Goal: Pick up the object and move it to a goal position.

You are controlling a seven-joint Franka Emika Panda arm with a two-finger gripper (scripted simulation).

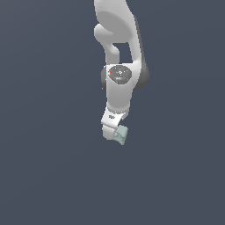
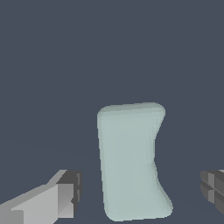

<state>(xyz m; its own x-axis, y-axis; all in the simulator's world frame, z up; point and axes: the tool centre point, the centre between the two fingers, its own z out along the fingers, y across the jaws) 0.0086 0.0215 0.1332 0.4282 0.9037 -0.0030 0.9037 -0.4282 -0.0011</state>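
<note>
The object (image 2: 131, 162) is a pale mint-green block with a curved notch along one long side. In the wrist view it lies between the two fingers of my gripper (image 2: 141, 191). The jaws stand apart, with a clear gap between each finger and the block, so the gripper is open around it. One light grey finger (image 2: 65, 197) and one darker fingertip (image 2: 213, 188) show at either side. In the exterior view the object (image 1: 121, 134) peeks out at the exterior view's right of the gripper (image 1: 112, 132), whose white hand hides part of it.
A plain dark blue-grey surface (image 1: 48, 167) fills the surroundings in both views. The white arm (image 1: 118, 52) reaches down from the top of the exterior view. No other object or goal marker shows.
</note>
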